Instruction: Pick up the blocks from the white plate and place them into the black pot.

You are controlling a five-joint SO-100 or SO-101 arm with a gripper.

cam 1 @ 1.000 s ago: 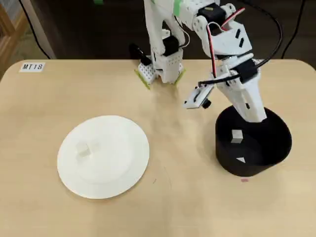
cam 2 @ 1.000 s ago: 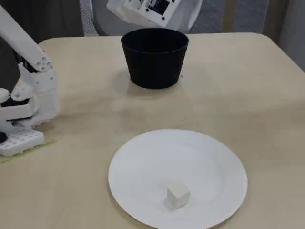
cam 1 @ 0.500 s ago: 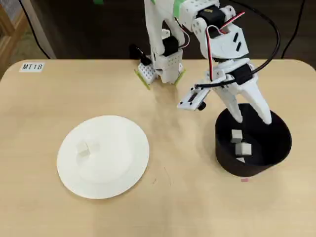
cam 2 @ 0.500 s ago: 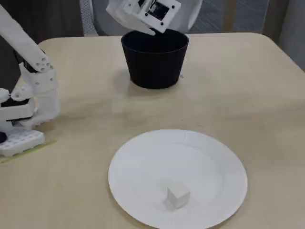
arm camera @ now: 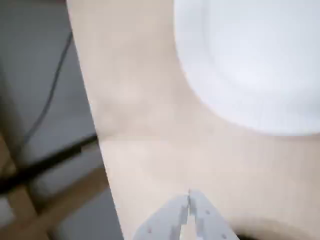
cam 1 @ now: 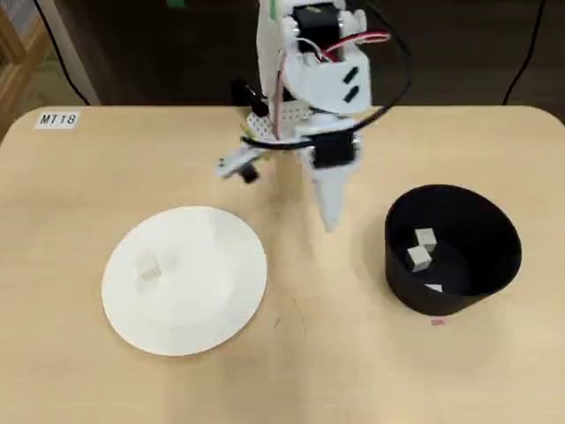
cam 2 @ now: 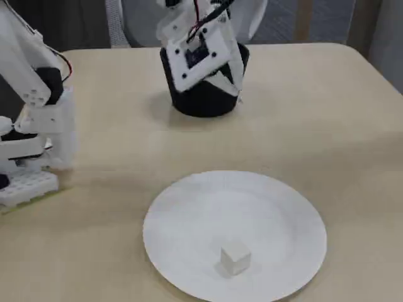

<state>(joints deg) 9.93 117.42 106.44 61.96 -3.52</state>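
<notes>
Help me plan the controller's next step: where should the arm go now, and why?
Probably swing toward the white plate and open over the last block. The gripper hangs between plate and black pot with jaws shut and empty; other blocks already lie inside the pot.

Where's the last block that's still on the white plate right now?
In the overhead view the block lies on the left half of the white plate, far left of the black pot and the gripper.

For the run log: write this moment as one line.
gripper: shut, empty, above table between plate and pot | white plate: one block left | black pot: blocks inside
</notes>
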